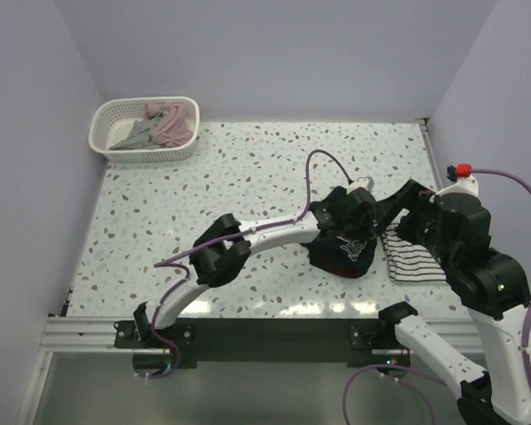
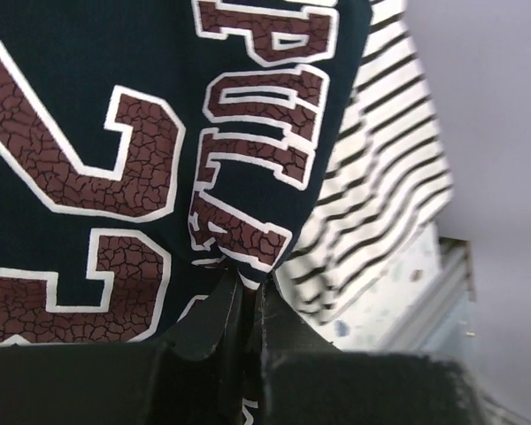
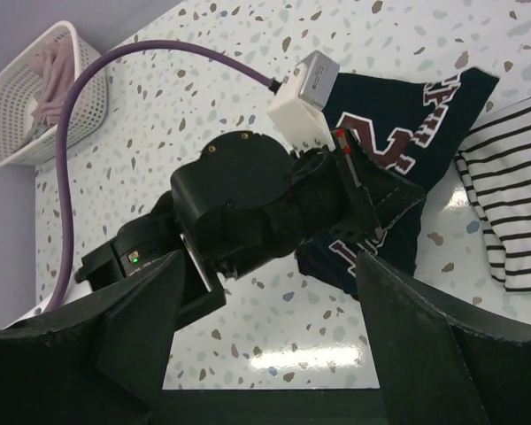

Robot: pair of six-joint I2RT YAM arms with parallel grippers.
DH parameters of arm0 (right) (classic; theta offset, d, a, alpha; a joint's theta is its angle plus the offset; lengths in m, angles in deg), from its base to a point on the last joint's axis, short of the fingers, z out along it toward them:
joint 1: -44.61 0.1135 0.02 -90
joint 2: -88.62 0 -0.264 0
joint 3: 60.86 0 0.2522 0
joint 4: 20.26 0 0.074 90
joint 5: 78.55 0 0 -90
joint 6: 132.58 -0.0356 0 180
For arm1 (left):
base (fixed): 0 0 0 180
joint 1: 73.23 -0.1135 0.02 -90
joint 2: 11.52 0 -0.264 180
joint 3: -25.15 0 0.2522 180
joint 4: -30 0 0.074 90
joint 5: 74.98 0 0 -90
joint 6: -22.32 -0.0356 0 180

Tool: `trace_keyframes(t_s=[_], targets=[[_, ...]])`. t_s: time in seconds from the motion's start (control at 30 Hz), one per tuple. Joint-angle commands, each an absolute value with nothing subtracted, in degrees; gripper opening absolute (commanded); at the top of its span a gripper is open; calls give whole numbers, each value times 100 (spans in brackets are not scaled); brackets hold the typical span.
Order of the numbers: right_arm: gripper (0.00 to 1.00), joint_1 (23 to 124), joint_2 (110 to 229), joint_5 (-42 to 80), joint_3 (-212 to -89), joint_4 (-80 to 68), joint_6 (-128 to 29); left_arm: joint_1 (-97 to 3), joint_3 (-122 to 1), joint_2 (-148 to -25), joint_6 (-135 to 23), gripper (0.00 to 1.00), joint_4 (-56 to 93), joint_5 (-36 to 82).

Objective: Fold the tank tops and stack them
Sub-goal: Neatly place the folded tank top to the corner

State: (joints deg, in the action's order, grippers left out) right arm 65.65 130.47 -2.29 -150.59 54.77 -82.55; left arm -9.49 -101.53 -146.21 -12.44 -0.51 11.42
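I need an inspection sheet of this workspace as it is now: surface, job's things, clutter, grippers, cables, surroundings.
Surface: speckled table, glossy.
Job's things: navy tank top bunched, pinched at a fold; striped tank top looks folded, right beside it; pink and grey tops in the white basket at the far left corner.
Clutter: nothing seen.
Grippers: left gripper shut on the navy tank top; right gripper open, holding nothing.
Cables: purple cable loops above the table's middle; second purple cable at the right edge.
Surroundings: pale walls on three sides; metal rail at the near edge.
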Motion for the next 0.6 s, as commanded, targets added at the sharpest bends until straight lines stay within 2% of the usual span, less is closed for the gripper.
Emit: trace_keyframes(t_s=[0.0, 0.07, 0.57], targets=[[81, 6562, 13055, -156, -15293, 5441, -8134, -986, -11128, -14834, -774, 0, 763, 1765], [81, 6570, 13072, -173, -15311, 5458, -8116, -986, -11560, -15011, -748, 0, 885, 1914], [80, 6562, 12967, -138, -15250, 5528, -8037, -820, -12378, -16154, -282, 0, 2775, 2468]])
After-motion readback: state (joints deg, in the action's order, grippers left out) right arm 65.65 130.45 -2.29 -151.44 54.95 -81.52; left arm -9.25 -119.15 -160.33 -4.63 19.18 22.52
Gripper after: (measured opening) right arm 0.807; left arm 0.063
